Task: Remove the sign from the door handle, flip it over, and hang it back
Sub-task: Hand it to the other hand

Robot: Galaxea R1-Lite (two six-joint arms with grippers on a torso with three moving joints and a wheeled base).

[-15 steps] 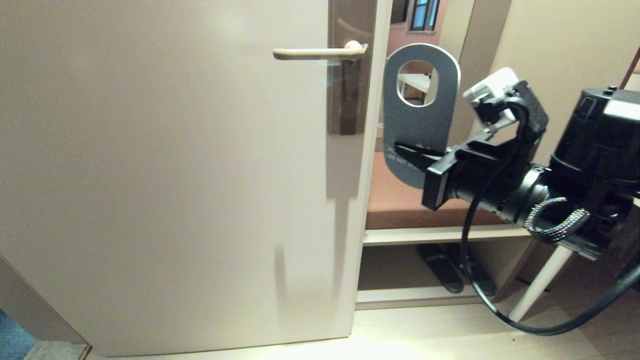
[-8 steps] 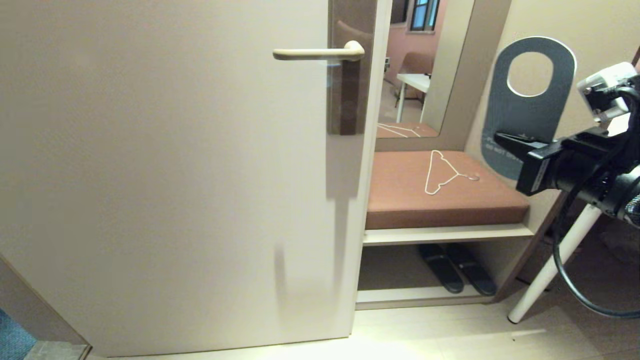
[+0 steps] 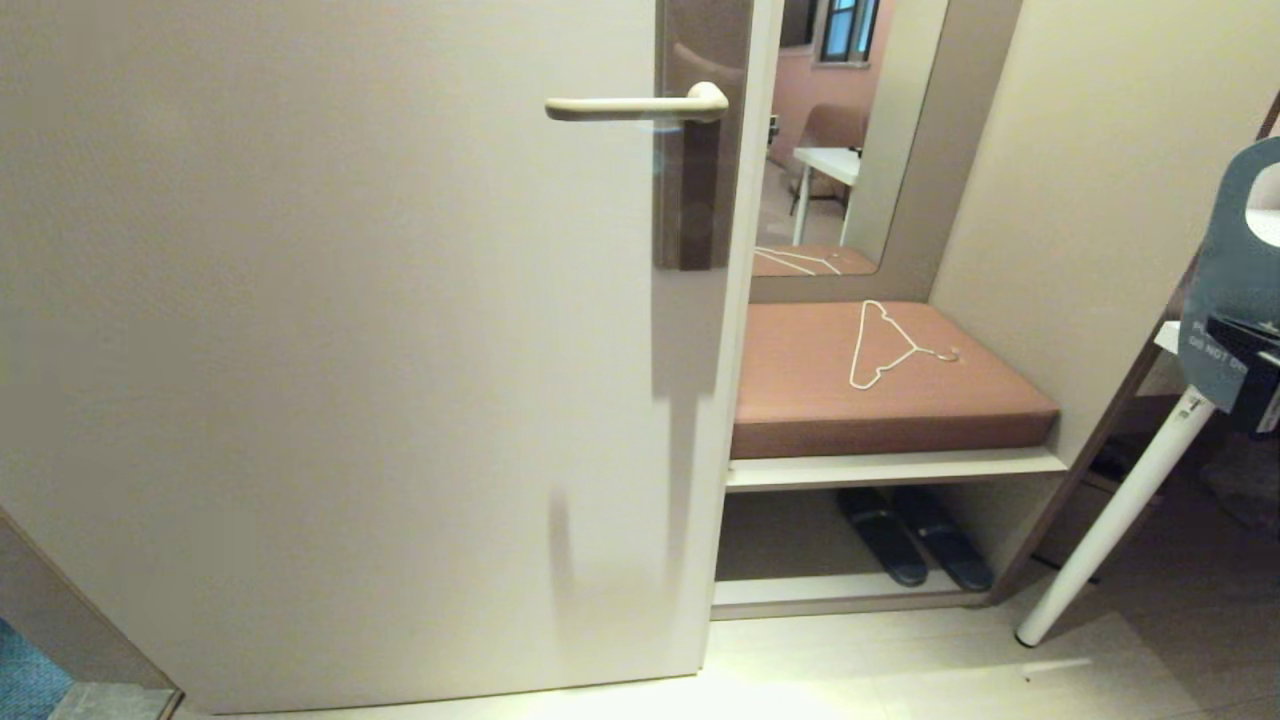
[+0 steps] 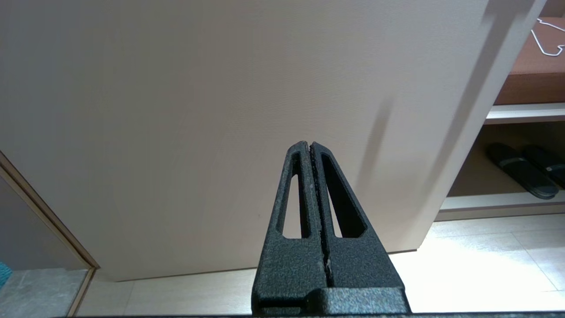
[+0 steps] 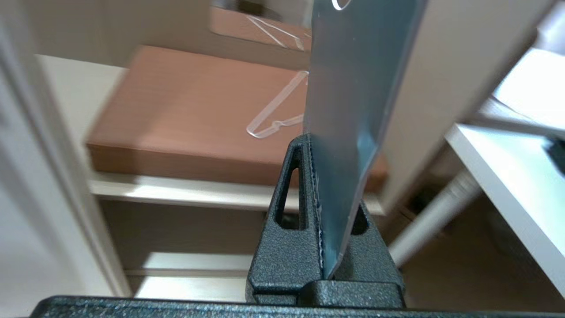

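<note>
While the wide cream-beige door [image 3: 330, 340] fills most of the head view, its slim cream-beige lever handle [image 3: 636, 105] on the tall grey-brown backplate now hangs bare: the flat blue door-hanger sign [image 3: 1228, 270] has gone from just right of the door edge a second ago to the far right margin of that view, well apart from the handle. That suggests the removal step is done and the turning-over is what comes next; the blue face with white lettering faces the head camera, so the flip looks not yet made.

Right of the door, a terracotta cushioned bench [image 3: 800, 385] carries a white wire clothes hanger [image 3: 880, 345], with dark slippers [image 3: 915, 535] on the shelf below and a white slanted table leg [image 3: 1110, 520] near the sign. The leg and its tabletop crowd the space where the arm has to rotate.

The right gripper [image 5: 318, 145] is clamped on the sign's lower end. The left gripper [image 4: 310, 148], parked low facing the door, is pressed together with nothing between its fingers.
</note>
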